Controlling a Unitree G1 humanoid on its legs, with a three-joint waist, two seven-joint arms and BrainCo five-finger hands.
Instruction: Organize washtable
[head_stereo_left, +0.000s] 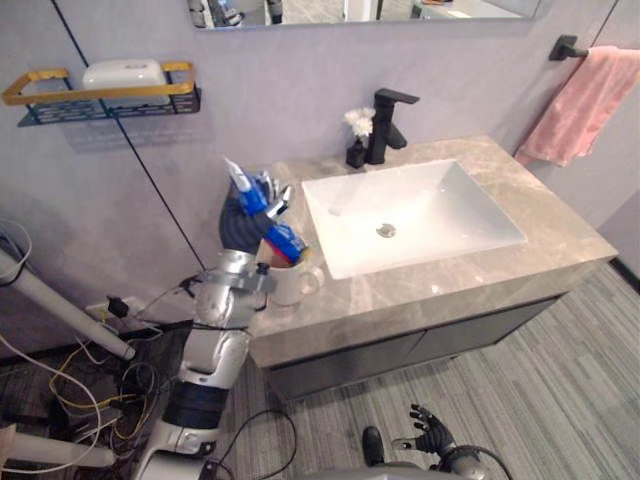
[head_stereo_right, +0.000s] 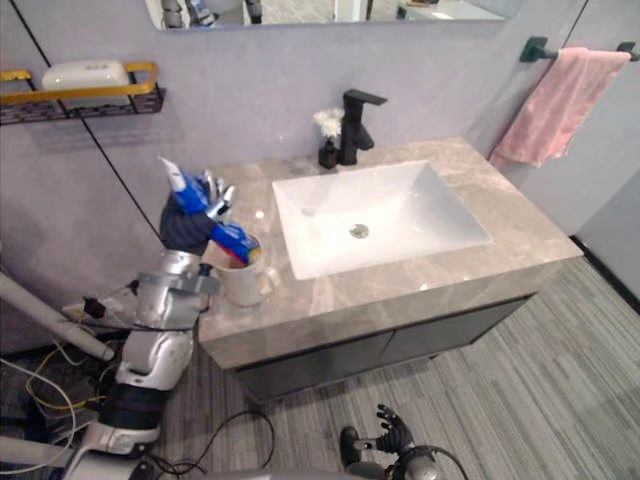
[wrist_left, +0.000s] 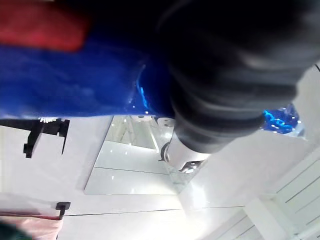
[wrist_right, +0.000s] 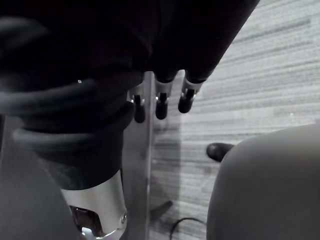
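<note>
The left hand (head_stereo_left: 258, 205) has its fingers curled round the middle of a blue tube (head_stereo_left: 284, 240), just above the white cup (head_stereo_left: 292, 285) at the counter's (head_stereo_left: 480, 270) left end. The tube looks light and squashy, so a soft hold round the middle seems best. It leans, with its low end at the cup's mouth and its top end up and away. The right hand (head_stereo_left: 430, 432) hangs loose near the floor, holding nothing

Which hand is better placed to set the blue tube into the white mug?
Left. The left hand grips the blue tube right over the white mug; the right hand hangs low near the floor, away from the counter.
</note>
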